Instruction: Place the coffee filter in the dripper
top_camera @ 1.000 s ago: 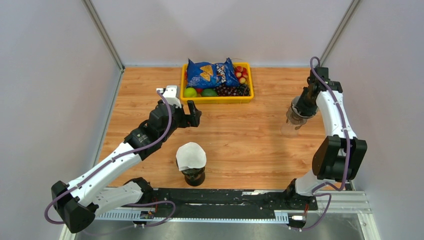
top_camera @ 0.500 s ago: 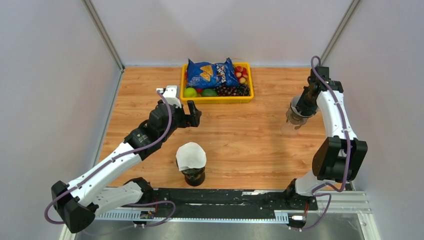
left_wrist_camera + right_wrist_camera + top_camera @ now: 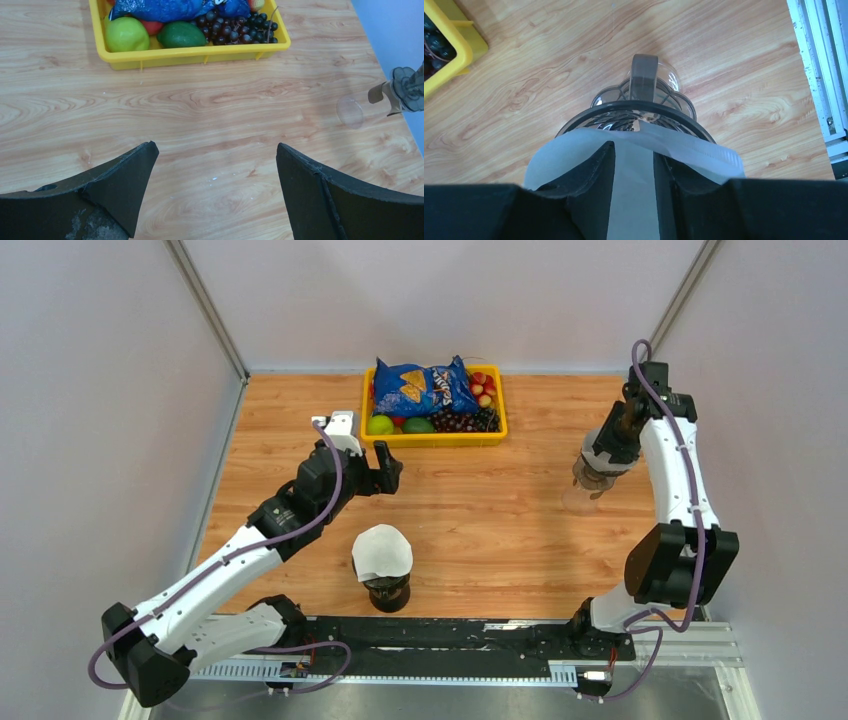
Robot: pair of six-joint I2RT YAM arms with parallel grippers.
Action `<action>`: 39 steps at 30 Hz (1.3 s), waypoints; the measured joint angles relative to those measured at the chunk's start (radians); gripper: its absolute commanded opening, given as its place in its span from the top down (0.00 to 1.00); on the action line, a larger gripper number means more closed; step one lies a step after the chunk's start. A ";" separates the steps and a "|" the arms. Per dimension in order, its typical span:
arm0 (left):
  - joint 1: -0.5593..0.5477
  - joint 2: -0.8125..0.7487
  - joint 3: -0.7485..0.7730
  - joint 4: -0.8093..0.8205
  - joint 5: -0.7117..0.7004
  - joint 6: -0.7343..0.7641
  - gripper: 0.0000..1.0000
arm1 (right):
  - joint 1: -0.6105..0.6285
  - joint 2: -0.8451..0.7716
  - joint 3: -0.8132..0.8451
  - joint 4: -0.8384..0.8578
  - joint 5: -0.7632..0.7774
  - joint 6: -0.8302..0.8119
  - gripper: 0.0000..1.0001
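Observation:
The dark translucent dripper point(image 3: 590, 476) stands at the right of the table, on a clear base. In the right wrist view the dripper point(image 3: 644, 102) sits just below my fingers, its handle pointing away. My right gripper point(image 3: 634, 150) is part open around a white paper coffee filter point(image 3: 696, 150), which hangs over the dripper's rim. In the top view the right gripper point(image 3: 606, 448) is right above the dripper. My left gripper point(image 3: 388, 468) is open and empty above bare wood; it also shows in the left wrist view point(image 3: 215, 155). The dripper shows far right in that view point(image 3: 406, 89).
A stack of white filters point(image 3: 382, 552) rests on a dark holder near the front middle. A yellow basket point(image 3: 435, 440) with a blue chip bag, fruit and grapes stands at the back; its rim shows in the left wrist view point(image 3: 190, 54). Walls close both sides.
The right arm's wrist has risen slightly above the dripper, still holding the filter. The left arm has not moved.

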 measured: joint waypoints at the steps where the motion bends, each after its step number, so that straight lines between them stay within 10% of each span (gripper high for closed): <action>1: 0.000 -0.001 0.000 0.000 0.000 0.000 0.00 | 0.000 -0.006 0.005 -0.002 0.002 0.000 0.62; 10: 0.000 -0.018 0.000 -0.006 -0.002 0.000 0.00 | 0.000 -0.068 0.114 -0.031 -0.004 -0.021 0.37; 14: 0.000 -0.024 0.002 -0.032 -0.019 0.000 0.00 | 0.000 -0.161 0.131 0.009 -0.060 -0.030 0.01; 24: 0.000 -0.062 0.068 -0.152 -0.117 -0.008 0.00 | 0.000 -0.729 -0.275 0.349 -0.262 0.015 0.00; 39: 0.001 -0.297 -0.002 -0.426 -0.416 -0.216 0.00 | 0.000 -1.058 -0.773 0.628 -0.544 0.055 0.00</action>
